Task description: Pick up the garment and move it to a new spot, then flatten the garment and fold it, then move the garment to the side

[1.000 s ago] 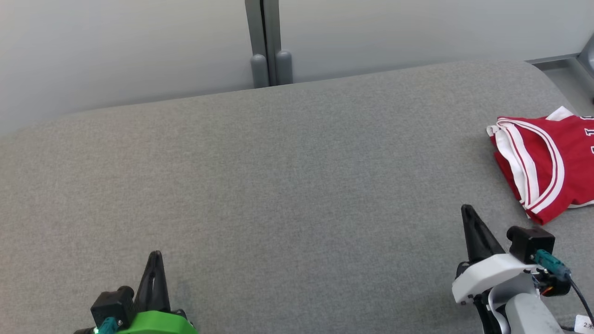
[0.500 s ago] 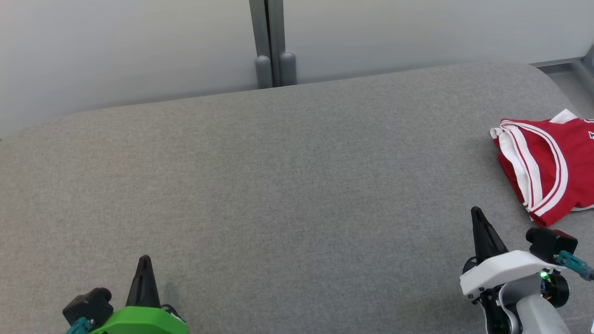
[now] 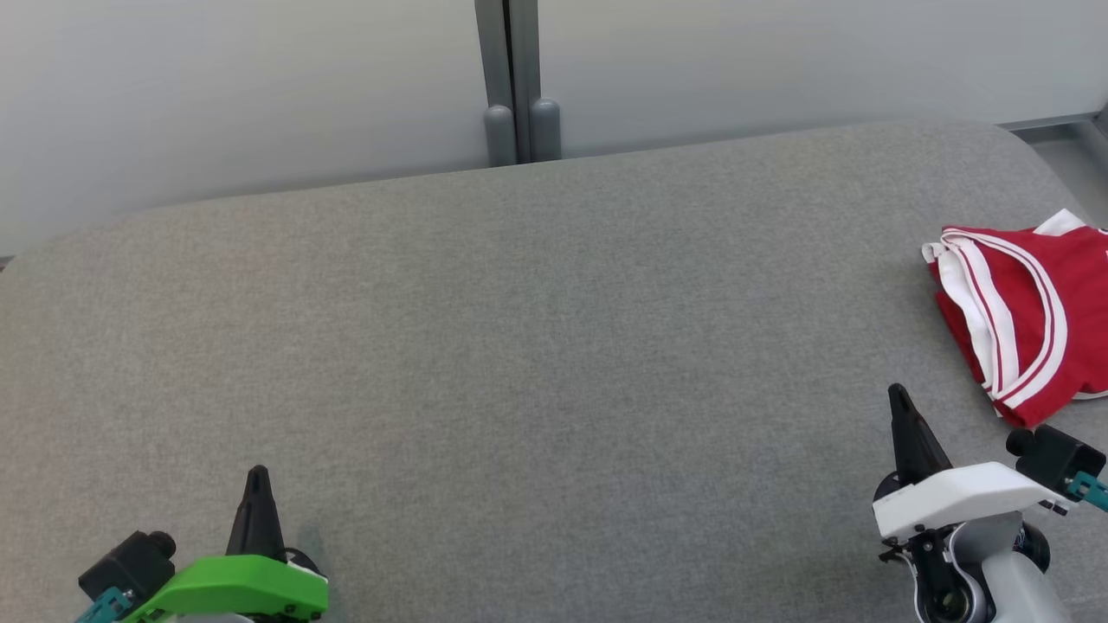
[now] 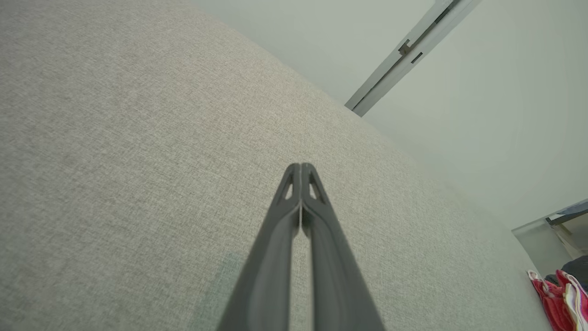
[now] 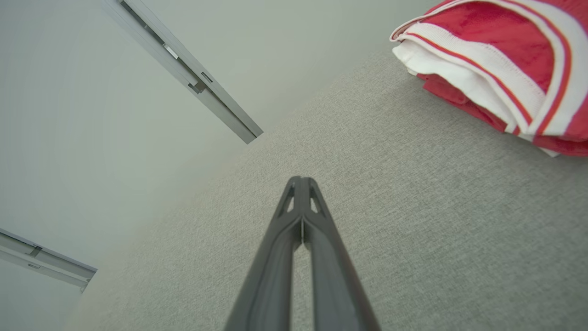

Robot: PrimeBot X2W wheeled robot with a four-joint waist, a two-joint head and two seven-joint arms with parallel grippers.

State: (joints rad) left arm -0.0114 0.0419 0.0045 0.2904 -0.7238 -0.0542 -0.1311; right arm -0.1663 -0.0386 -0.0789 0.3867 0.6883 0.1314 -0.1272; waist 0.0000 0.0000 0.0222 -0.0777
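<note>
**Folded garment (image 3: 1030,311) at the right edge, both pincers closed and empty**

The red-and-white garment lies folded on the grey padded surface (image 3: 554,346), at its far right. The head view's edge cuts off the garment's right part, so its full outline cannot be told. The left gripper (image 4: 301,166) has its two fingers pressed tip to tip, holding nothing, well apart from the garment. The right gripper (image 5: 301,179) is likewise closed and empty, near the garment's striped edge but not touching it.
</note>
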